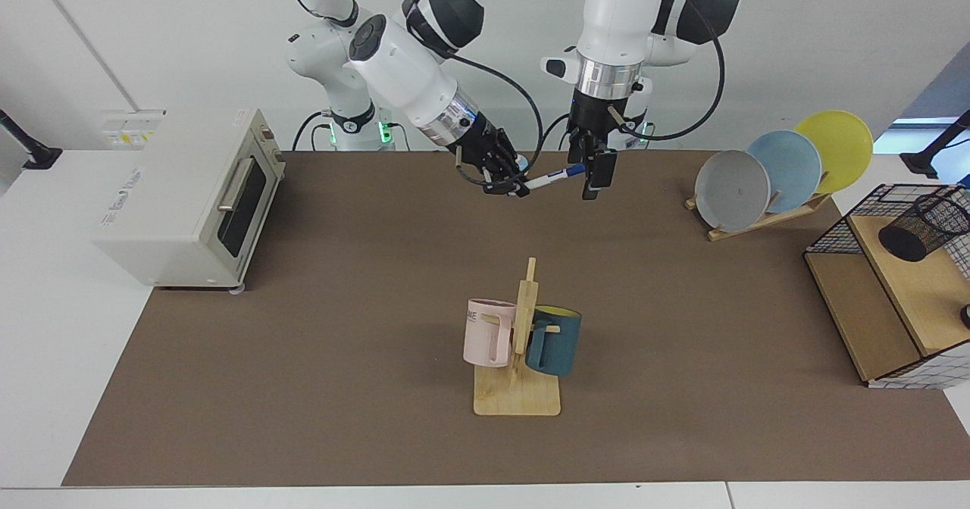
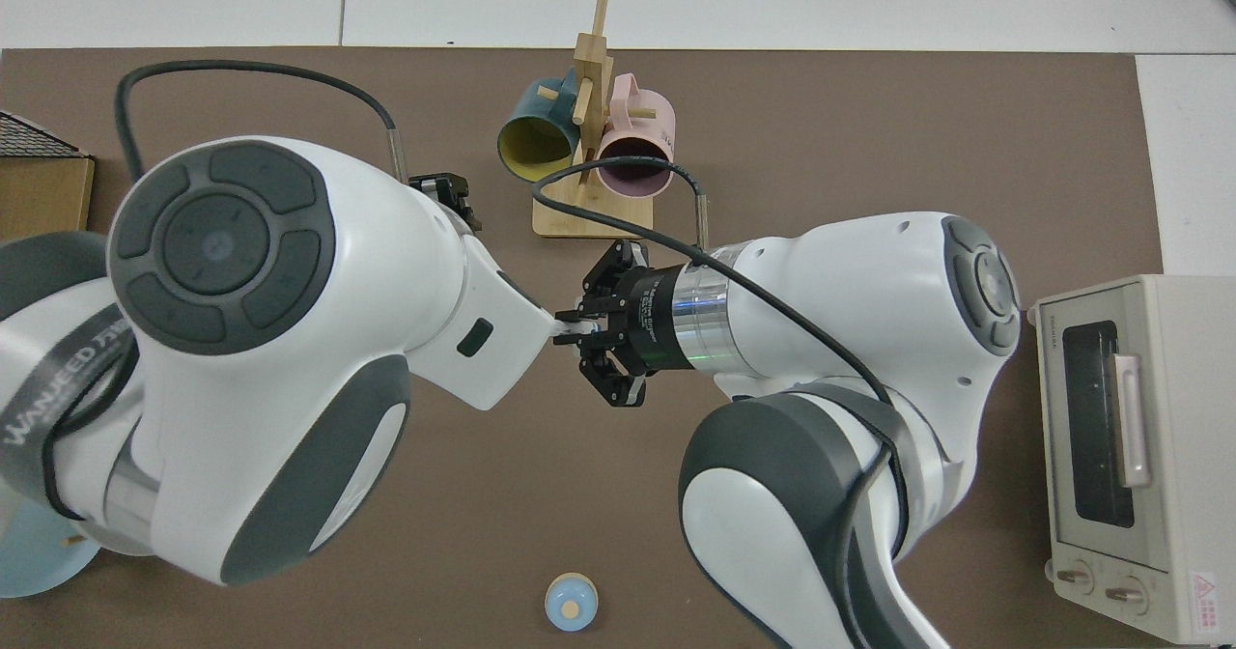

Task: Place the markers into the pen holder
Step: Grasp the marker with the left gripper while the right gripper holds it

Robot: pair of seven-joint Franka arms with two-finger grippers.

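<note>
Marker (image 1: 552,179) held in the air above the far middle of the brown mat (image 1: 364,282), white barrel gripped at one end by the closed fingers of the right gripper (image 1: 512,188), blue cap pointing toward the left gripper (image 1: 592,177). Left gripper hanging straight down, fingers spread open either side of the cap end; touching the cap or not, cannot tell. From above, marker almost wholly hidden under the left arm, only a short white stretch showing beside the right gripper (image 2: 579,325). Pen holder (image 1: 923,226) well apart, on the wooden shelf of a wire basket (image 1: 841,225) at the mat's edge. Between, a plate rack (image 1: 773,172) with three plates; nearer the camera, a mug stand (image 1: 523,357) with a pink and a blue mug. Toaster oven (image 1: 193,198) at the opposite end.
</note>
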